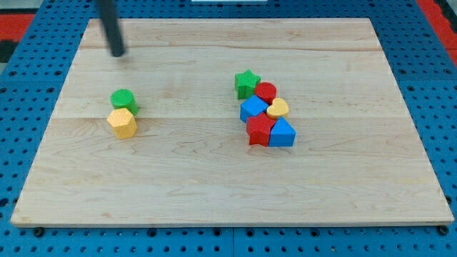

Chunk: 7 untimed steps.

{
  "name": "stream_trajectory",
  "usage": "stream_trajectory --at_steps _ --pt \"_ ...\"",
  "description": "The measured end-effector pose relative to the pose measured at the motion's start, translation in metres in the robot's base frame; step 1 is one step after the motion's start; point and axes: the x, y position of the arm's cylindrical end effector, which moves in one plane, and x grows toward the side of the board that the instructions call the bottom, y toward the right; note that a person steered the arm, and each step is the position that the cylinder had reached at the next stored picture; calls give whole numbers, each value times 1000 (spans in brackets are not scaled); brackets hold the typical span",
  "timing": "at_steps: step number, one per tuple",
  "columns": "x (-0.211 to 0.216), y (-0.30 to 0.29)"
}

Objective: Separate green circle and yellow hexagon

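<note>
The green circle (123, 99) sits on the wooden board at the view's left, touching the yellow hexagon (123, 123) just below it. My tip (118, 53) is on the board near the view's top left, above the green circle and apart from it by a clear gap.
A cluster of blocks lies right of centre: a green star (247, 83), a red circle (266, 91), a blue block (253, 109), a yellow heart (278, 108), a red star (258, 130) and a blue block (281, 133). The board's edge (228, 223) borders a blue pegboard.
</note>
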Motion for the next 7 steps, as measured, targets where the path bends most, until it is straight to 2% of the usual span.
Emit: stream_trajectory --at_steps 1,3,4,6,7 --pt "12 -42" --pt "102 -18" --pt "130 29" --pt "127 181" --pt "127 153"
